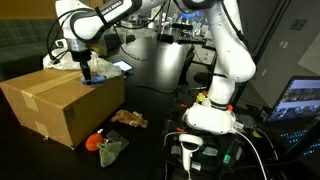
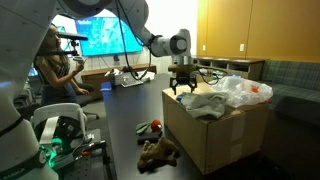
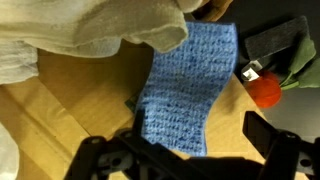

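Your gripper (image 1: 88, 72) hangs over the far edge of a closed cardboard box (image 1: 55, 108). Its fingers (image 3: 280, 150) are spread wide and hold nothing. In the wrist view, a blue knitted cloth (image 3: 185, 90) lies directly beneath it. The cloth is a coarse, ribbed rectangle resting on the tan cardboard. Its lower end is partly covered by the dark fingers, so you cannot tell whether the fingertips touch it. In an exterior view the cloth (image 1: 98, 79) shows only as a small blue patch just beside the gripper. A crumpled white sheet (image 3: 80, 35), thin and soft, hides the cloth's upper left corner. In an exterior view the same sheet (image 2: 235, 92) bulges above the box top. Right of the cloth, a round red toy (image 3: 263, 92) is blurred and cut off. On the dark table (image 1: 150, 100) near the box lies a brown plush toy (image 1: 128, 118), its shape unclear.
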Motion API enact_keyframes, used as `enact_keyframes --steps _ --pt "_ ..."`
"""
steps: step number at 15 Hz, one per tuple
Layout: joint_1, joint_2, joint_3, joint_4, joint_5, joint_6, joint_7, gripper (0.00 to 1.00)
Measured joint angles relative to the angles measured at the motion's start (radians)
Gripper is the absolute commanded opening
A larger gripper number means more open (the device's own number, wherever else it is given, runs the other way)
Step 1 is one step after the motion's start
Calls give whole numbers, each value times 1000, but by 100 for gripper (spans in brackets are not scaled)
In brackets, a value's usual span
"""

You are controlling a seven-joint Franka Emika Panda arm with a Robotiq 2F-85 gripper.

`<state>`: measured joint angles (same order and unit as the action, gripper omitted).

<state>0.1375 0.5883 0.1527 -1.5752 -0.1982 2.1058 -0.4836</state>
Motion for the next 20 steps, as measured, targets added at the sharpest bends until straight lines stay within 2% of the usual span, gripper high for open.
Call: enact_keyframes --steps 8,9,11,17,19,20 --pt "-20 40 2 67 26 -57 -32 98" --pt "-22 44 2 73 26 -61 -33 92" --pt "-25 50 2 85 26 -74 -33 73" --pt "-37 73 -4 129 26 -106 -33 26" --pt "-39 77 -7 134 24 -119 -33 12" --pt "-39 80 -9 135 23 -123 -33 10"
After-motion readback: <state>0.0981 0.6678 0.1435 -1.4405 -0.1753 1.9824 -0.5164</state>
